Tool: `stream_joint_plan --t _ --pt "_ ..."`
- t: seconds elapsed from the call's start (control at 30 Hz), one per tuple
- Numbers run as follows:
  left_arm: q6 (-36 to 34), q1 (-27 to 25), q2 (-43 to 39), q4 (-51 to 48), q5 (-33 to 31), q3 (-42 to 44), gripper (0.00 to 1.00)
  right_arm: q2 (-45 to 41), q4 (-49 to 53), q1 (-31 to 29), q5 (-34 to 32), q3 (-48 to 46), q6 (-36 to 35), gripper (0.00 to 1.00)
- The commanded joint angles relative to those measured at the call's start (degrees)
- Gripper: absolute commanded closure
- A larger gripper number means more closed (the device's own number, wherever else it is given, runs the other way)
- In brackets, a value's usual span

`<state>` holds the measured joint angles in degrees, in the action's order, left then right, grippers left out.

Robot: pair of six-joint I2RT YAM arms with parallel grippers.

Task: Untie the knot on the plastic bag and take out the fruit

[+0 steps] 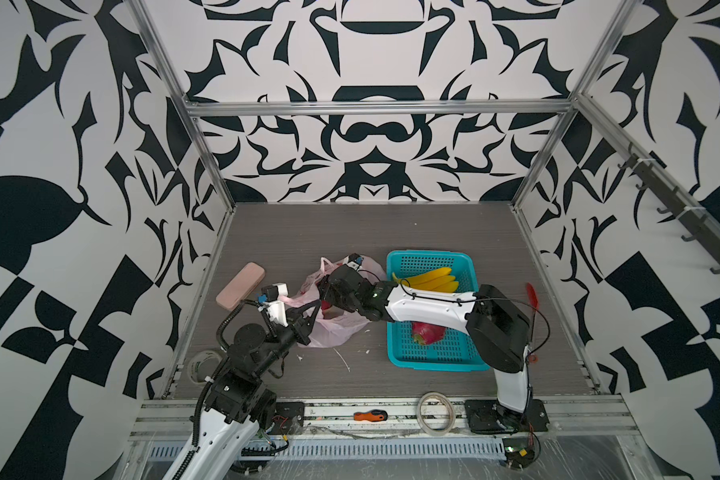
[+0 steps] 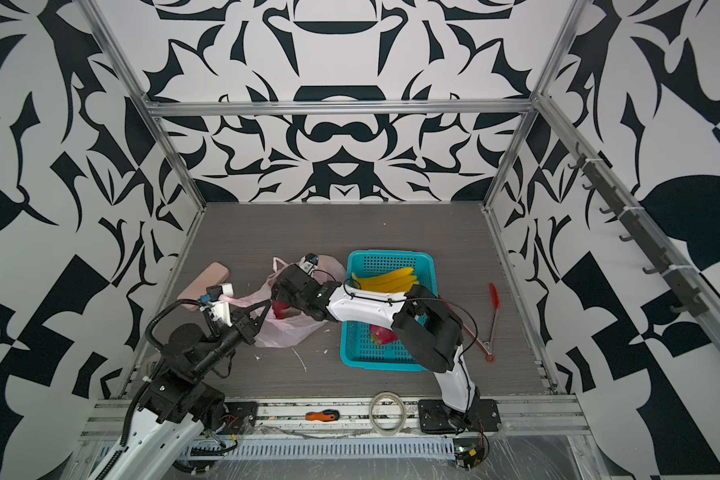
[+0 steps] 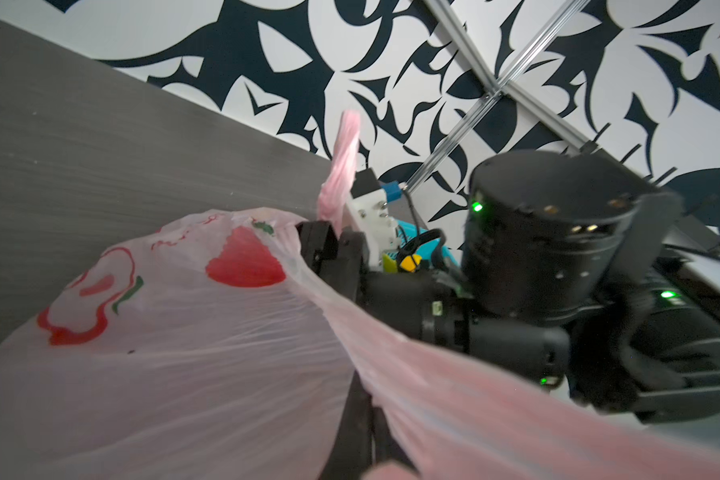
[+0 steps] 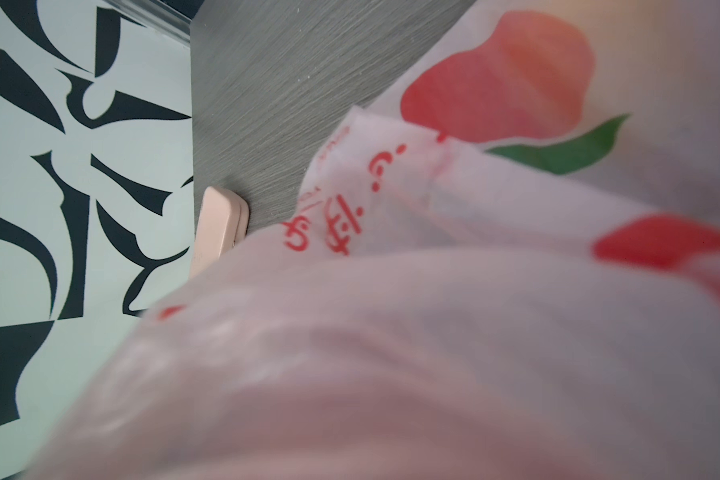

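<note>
Plastic bag (image 1: 336, 329) lies left of centre on the counter (image 1: 350, 232), rim clamped in the left claw (image 1: 312, 318). The right claw (image 1: 327, 297) sits in its mouth, spread impossible to tell. Teal basket (image 1: 429, 253) flanks right; open counter toward far edge.

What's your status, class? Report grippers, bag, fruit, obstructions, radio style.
Left gripper shut on bag rim. Right gripper in bag mouth, jaws unclear. Bananas, one dragon fruit in basket; red fruit in bag. Nothing seen blocking.

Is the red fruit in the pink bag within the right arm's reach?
Probably yes: the left gripper holds the plastic bag open, and the right gripper is at its mouth, by the fruit.
</note>
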<state>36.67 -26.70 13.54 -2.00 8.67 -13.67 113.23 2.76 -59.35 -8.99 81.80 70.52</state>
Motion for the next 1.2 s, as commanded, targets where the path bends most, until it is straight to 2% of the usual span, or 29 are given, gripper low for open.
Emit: stream_joint_plan --t 0.0,0.33,0.7,0.83,1.17 --pt "0.43 -0.2 -1.21 -1.19 -1.42 0.91 1.0 0.83 1.23 -0.4 -1.54 2.69 -0.03 0.23" --pt "0.25 -0.2 -3.74 -2.75 -1.32 1.71 1.0 3.73 2.33 -0.98 -3.86 5.79 -0.12 0.21" --pt "1.84 -0.2 -3.52 0.54 -0.31 3.28 1.0 7.83 2.99 -0.76 0.09 10.3 2.89 0.2" --pt "1.86 -0.2 -4.14 1.03 -0.22 3.9 1.0 9.17 2.35 -0.54 1.16 11.35 3.92 0.1" --pt "2.09 -0.2 -9.06 -3.07 -1.17 5.91 1.0 12.07 4.61 -0.66 -0.28 14.38 5.65 0.05"
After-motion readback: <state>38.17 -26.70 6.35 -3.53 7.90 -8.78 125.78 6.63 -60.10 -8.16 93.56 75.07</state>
